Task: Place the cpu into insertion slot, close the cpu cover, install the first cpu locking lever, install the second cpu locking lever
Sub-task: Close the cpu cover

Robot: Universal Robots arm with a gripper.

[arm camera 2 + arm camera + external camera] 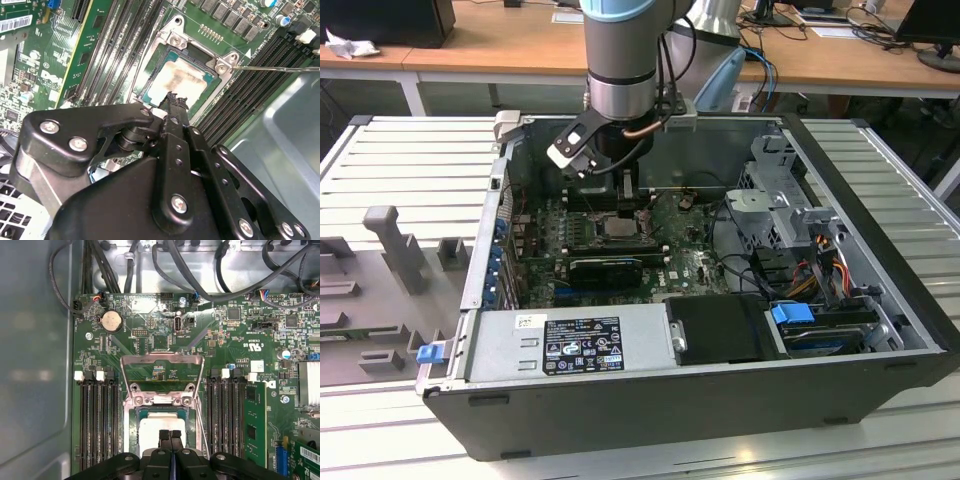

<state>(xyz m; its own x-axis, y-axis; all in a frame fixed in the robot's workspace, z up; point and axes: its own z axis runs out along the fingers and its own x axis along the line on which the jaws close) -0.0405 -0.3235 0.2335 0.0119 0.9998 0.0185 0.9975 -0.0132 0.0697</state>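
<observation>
The cpu (149,432) sits in the insertion slot (148,65) with its silver face (180,80) uncovered and smeared with paste residue. In the first wrist view the cpu cover (162,360), a grey metal frame with a large window, looks swung back from its hinge bar (160,400), away from the chip. A thin locking lever (280,68) sticks out sideways from a socket corner. My gripper (170,434) is shut with nothing between its fingers. Its tips (173,97) hang just over the chip's near edge; whether they touch it I cannot tell. In the exterior view the gripper (626,205) reaches down into the case over the cpu (617,228).
Long black memory slots (100,425) (225,425) flank the socket. A coin battery (111,321) and cables (210,285) lie beyond it, and a grey case wall (35,365) stands close. A black card (605,268), power supply (570,345) and drive cage (780,200) fill the case.
</observation>
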